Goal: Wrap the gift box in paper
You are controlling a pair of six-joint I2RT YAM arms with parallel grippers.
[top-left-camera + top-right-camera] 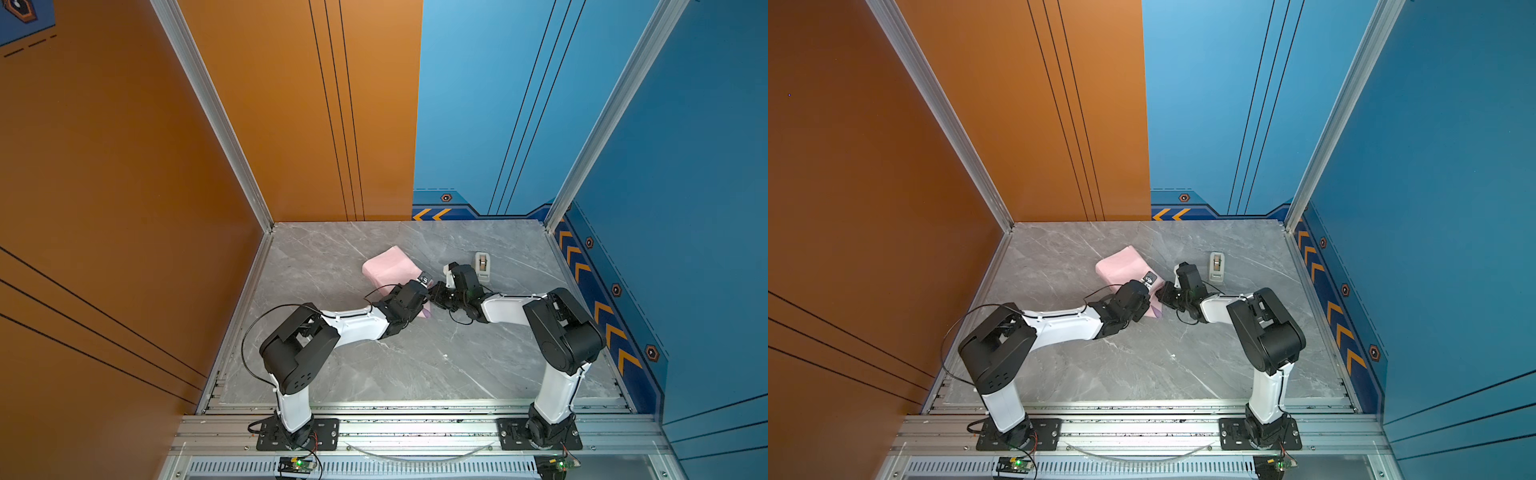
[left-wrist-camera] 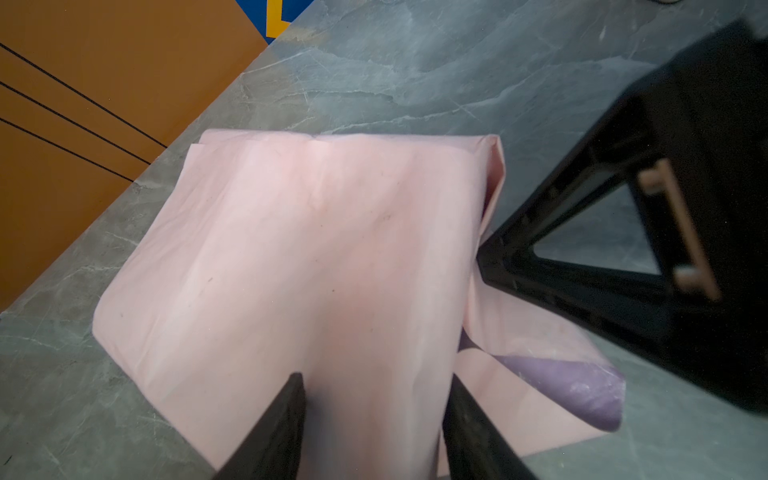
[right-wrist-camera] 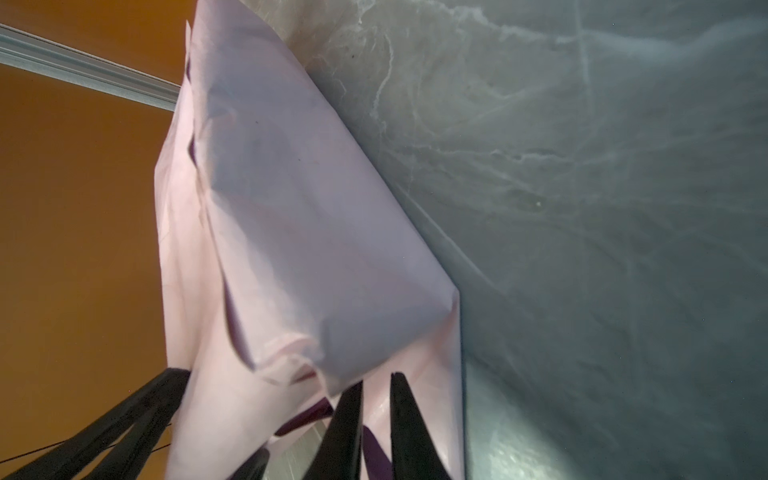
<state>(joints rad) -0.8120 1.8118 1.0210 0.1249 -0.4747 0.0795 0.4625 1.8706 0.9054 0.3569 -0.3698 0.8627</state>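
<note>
The table [image 1: 374,365] is a grey slab veined like marble. Toward its far middle lies the paper [image 1: 388,266], folded pink side out into a raised, squarish bundle with soft creases. At the bundle's near right corner a loose flap [image 2: 582,390] spreads flat on the table, part of its lilac face turned up. To the right a small beige tape dispenser [image 1: 482,266] stands on the table, apart from the paper.

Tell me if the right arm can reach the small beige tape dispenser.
Probably yes: the beige tape dispenser stands close beside the right gripper on bare marble, nothing between; its jaws are at the pink paper.
</note>
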